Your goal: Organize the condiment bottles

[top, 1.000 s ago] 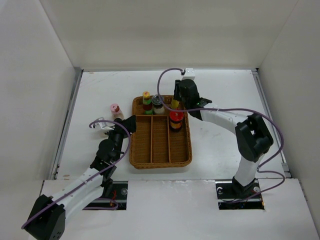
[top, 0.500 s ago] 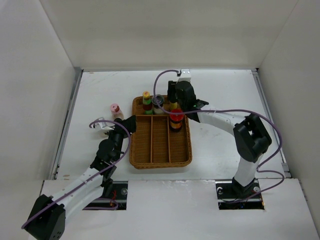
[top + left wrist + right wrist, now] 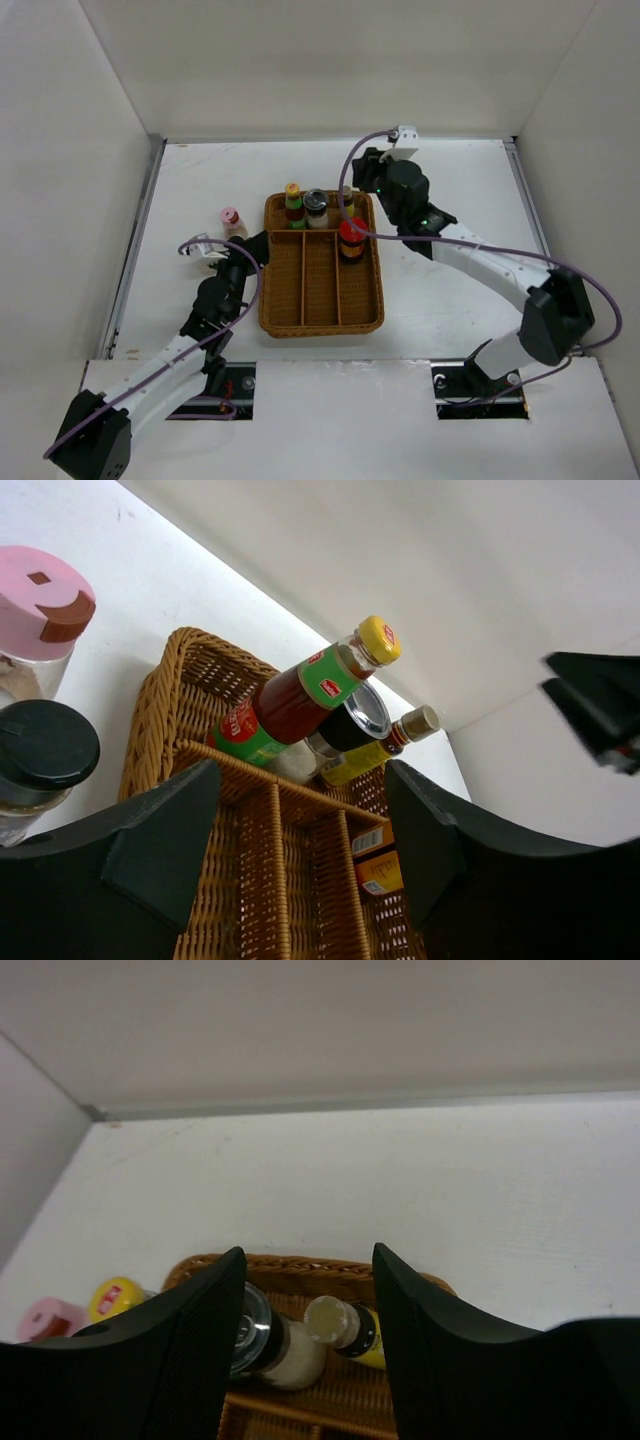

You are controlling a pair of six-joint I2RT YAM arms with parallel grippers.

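The wicker tray (image 3: 320, 310) holds a yellow-capped bottle (image 3: 293, 203), a grey-lidded jar (image 3: 316, 205) and a tan-capped bottle (image 3: 347, 203) in its back row. A red-capped bottle (image 3: 350, 240) stands in its right lane. A pink-capped jar (image 3: 231, 220) stands on the table left of the tray. My right gripper (image 3: 366, 170) is open and empty, above and behind the tan-capped bottle (image 3: 338, 1322). My left gripper (image 3: 258, 245) is open and empty at the tray's left rim (image 3: 150, 715), beside a black-capped jar (image 3: 40, 755).
White walls close the table on three sides. The tray's left and middle lanes (image 3: 300, 880) hold nothing. The pink-capped jar (image 3: 40, 610) and the black-capped jar stand close to my left fingers (image 3: 160, 850).
My right gripper has let go of the tan-capped bottle in the tray's back row and pulled up and back. The left arm has not moved.
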